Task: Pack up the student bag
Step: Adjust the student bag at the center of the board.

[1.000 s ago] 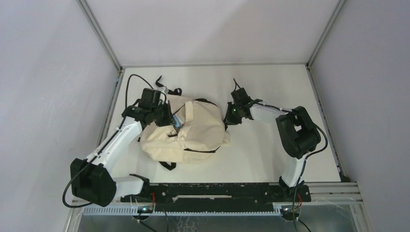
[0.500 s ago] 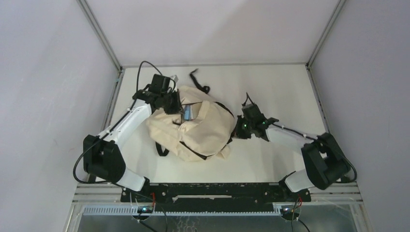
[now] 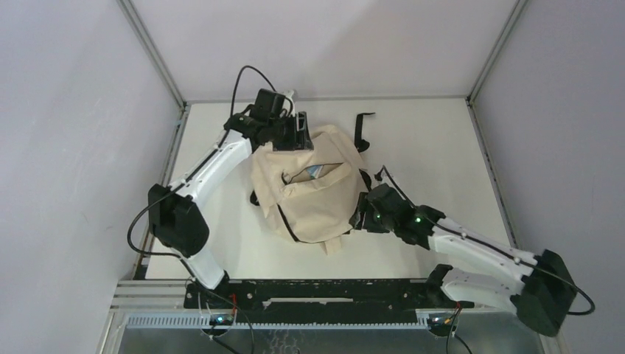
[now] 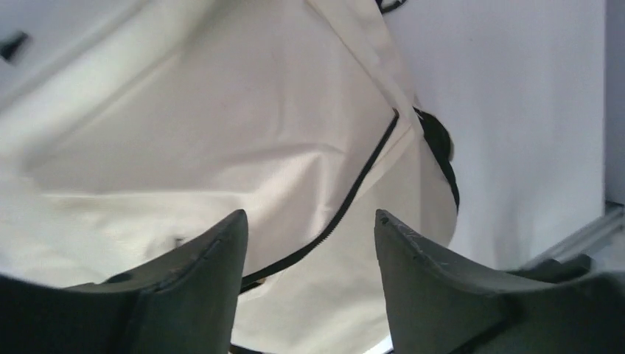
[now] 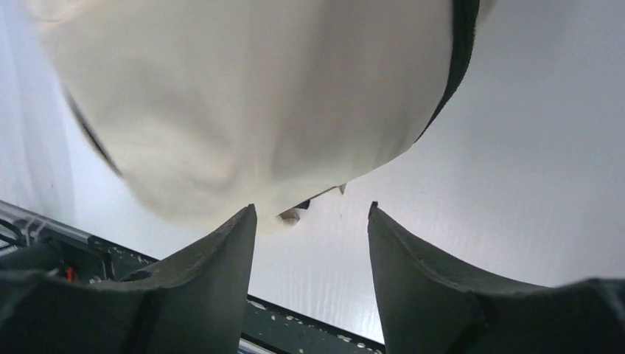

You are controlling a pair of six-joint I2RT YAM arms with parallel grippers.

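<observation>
Two arms at one student bag (image 3: 318, 199). It lies on the white table (image 3: 442, 147), about mid-depth and a little left of centre, broad end far, tapering toward the near edge. There is a slit opening on its upper face; something pale blue (image 3: 315, 171) shows inside, too small to identify. One black strap (image 3: 362, 124) sticks out past the bag's far right corner.

At the bag's far edge, overlapping the fabric: left gripper (image 3: 295, 135). In the wrist view its fingers (image 4: 195, 287) stand apart. Cream cloth and a black zipper line (image 4: 354, 198) fill the gap. No cloth is pinched between them.

At the bag's right side, toward the near end, just beside the fabric: right gripper (image 3: 362, 214). In the wrist view its fingers are spread, with bare table and the black rail (image 5: 295, 324) showing between them. The bag sits beyond the tips and nothing is held. Contact with the bag is not clear.
</observation>
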